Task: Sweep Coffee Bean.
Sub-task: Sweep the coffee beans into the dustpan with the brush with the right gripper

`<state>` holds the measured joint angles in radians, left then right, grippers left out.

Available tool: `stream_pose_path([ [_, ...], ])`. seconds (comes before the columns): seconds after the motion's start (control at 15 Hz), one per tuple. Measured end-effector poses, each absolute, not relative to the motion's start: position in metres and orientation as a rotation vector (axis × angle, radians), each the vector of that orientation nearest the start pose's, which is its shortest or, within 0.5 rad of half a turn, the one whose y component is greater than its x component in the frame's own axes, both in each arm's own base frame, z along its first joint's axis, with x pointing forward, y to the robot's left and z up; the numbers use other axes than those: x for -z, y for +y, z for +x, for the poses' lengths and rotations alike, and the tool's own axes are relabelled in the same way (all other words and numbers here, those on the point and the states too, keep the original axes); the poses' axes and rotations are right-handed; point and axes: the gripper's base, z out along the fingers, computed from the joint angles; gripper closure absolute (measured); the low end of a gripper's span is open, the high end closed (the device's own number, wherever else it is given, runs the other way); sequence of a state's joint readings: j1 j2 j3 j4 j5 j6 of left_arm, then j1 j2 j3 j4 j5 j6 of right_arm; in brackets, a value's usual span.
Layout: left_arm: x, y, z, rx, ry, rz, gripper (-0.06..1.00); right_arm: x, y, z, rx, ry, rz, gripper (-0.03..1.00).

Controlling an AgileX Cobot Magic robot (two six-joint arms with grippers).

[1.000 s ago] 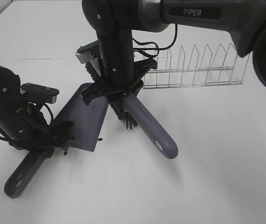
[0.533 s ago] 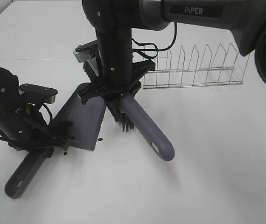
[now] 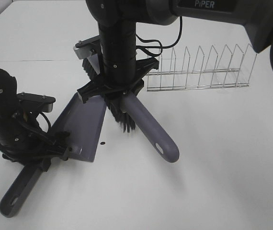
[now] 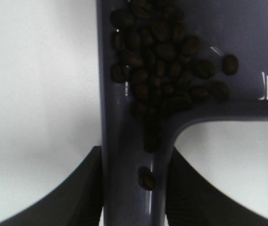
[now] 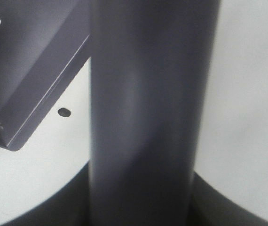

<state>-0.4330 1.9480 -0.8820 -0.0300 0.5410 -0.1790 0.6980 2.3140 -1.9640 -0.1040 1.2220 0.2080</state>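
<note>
Two tools are in play on the white table [image 3: 222, 182]. Nearest, on the left, the left gripper [image 4: 133, 200] is clamped tight on the handle of the purple dustpan [image 3: 81, 124], whose mouth faces the far side. Dozens of coffee beans [image 4: 162, 66] lie heaped at the back of the pan, a few down in the hollow of the handle. One stray bean [image 3: 101, 142] sits on the table just beside the pan's right edge. Farther in, the right gripper [image 3: 121, 95] is closed firmly on the brush [image 3: 151, 134], bristles pointing down just right of the pan, handle slanting near and right. Far right stands a wire rack [image 3: 199, 76].
</note>
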Motion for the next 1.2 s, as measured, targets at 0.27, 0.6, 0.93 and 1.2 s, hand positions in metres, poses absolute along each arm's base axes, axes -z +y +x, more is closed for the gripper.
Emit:
stream_pose_path([
  [0.27, -0.085, -0.129, 0.274, 0.050, 3.067, 0.402, 0.63, -0.171, 0.293, 0.375, 0.094, 2.915, -0.770, 0.68],
  [0.6, -0.083, -0.128, 0.275, 0.045, 3.065, 0.425, 0.63, -0.167, 0.267, 0.394, 0.110, 2.955, -0.636, 0.68],
  [0.93, -0.083, -0.128, 0.275, 0.045, 3.066, 0.425, 0.63, -0.130, 0.276, 0.390, 0.029, 3.083, -0.586, 0.68],
  [1.2, -0.083, -0.128, 0.275, 0.045, 3.065, 0.425, 0.63, -0.104, 0.303, 0.378, -0.247, 3.150, -0.572, 0.68],
])
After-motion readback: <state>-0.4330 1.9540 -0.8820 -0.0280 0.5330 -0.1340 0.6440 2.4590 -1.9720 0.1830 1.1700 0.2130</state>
